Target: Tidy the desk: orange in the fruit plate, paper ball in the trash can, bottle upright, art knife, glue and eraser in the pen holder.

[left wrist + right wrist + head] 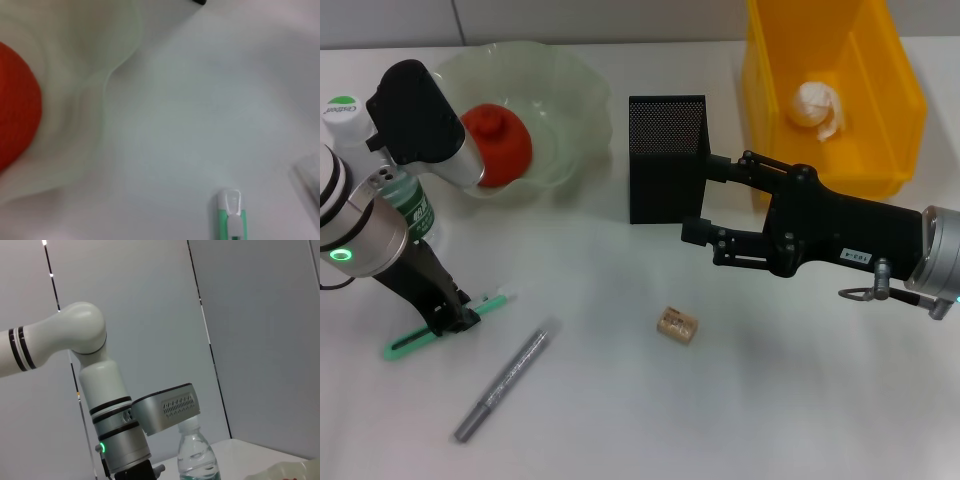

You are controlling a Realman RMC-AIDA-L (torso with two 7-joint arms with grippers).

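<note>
My left gripper is down on the green art knife, which lies on the table at the front left; the knife's tip shows in the left wrist view. The orange sits in the pale green fruit plate. The bottle stands upright behind my left arm. The grey glue pen and the tan eraser lie on the table. The paper ball is in the yellow trash can. My right gripper is open and empty beside the black mesh pen holder.
The fruit plate's rim and the orange fill one side of the left wrist view. The right wrist view shows my left arm and the bottle.
</note>
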